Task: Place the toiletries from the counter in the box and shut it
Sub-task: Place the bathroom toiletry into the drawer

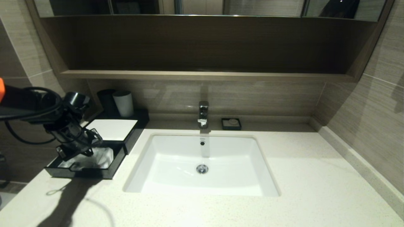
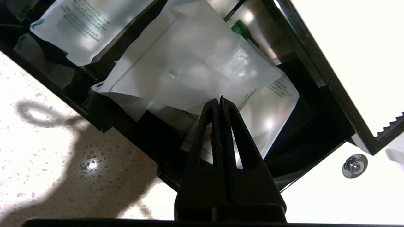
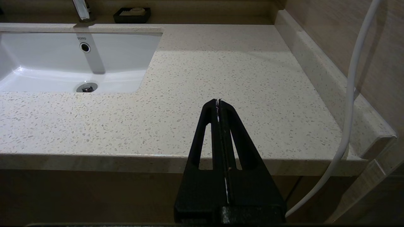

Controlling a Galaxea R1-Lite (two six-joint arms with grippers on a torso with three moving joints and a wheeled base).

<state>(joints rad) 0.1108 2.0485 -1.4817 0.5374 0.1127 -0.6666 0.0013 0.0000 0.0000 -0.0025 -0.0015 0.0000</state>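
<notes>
Toiletries (image 2: pixel 189 63) lie inside the box (image 1: pixel 120 148), in its pulled-out drawer directly beneath my left end effector (image 2: pixel 219 99), clenched empty; the drawer runs back toward the wall. My right end effector (image 3: pixel 218 101), clenched empty, hangs well apart off the bench (image 3: pixel 221 78).

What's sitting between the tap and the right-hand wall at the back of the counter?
A small black dish holding something pale, seen in the head view; the counter beyond it looks bare.

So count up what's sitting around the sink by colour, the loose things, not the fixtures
Black: 3, the box, a cup, the small dish
Grey: 1, a cup
Clear-wrapped packets in the drawer: at least 3
Total: at least 7
</notes>
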